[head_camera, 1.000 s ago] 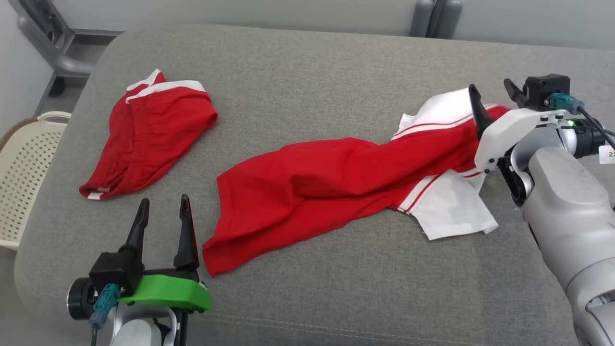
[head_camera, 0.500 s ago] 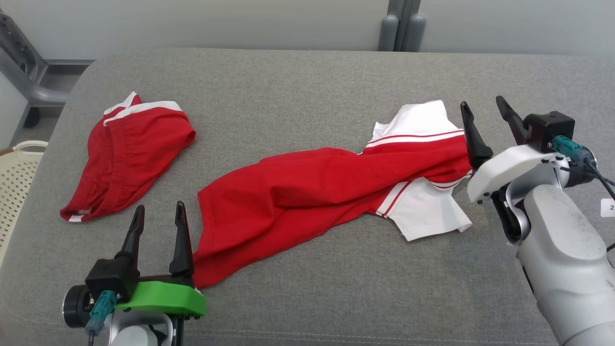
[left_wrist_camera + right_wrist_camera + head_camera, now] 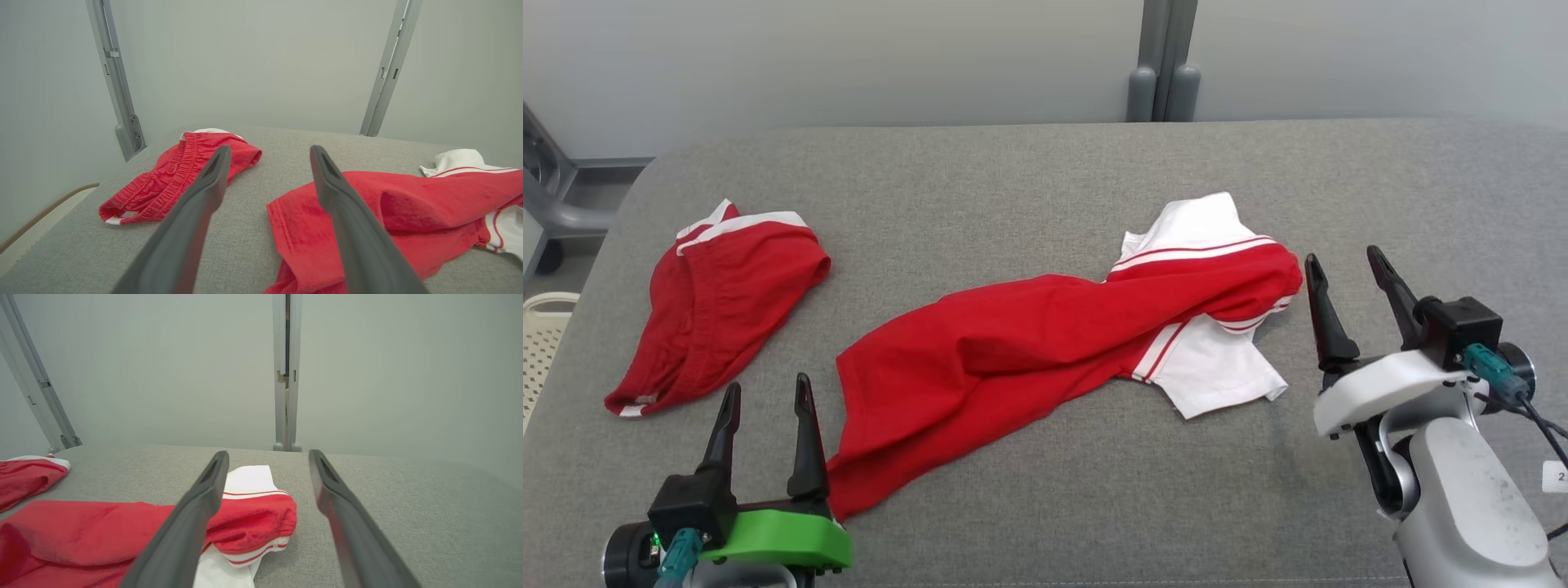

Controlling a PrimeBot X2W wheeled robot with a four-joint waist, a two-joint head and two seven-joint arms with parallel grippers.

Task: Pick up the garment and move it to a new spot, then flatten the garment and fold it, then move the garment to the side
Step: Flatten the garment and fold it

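My left fingers (image 3: 806, 445) and right fingers (image 3: 1325, 322) stand apart, flanking the twisted red-and-white cotton shirt (image 3: 1045, 343). Flattening seems next: each pair must pinch its near end.

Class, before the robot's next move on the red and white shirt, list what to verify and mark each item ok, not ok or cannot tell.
1. The left gripper open and empty: ok, fingers apart, nothing between.
2. The right gripper open and empty: ok.
3. The shirt lying flat: not ok, twisted and bunched along its length.
4. The red shorts clear of the shirt: ok, bare grey cushion lies between them.
5. The left gripper's fingers free of the shirt's hem: ok, one finger overlaps it in head and wrist views but is well above it.
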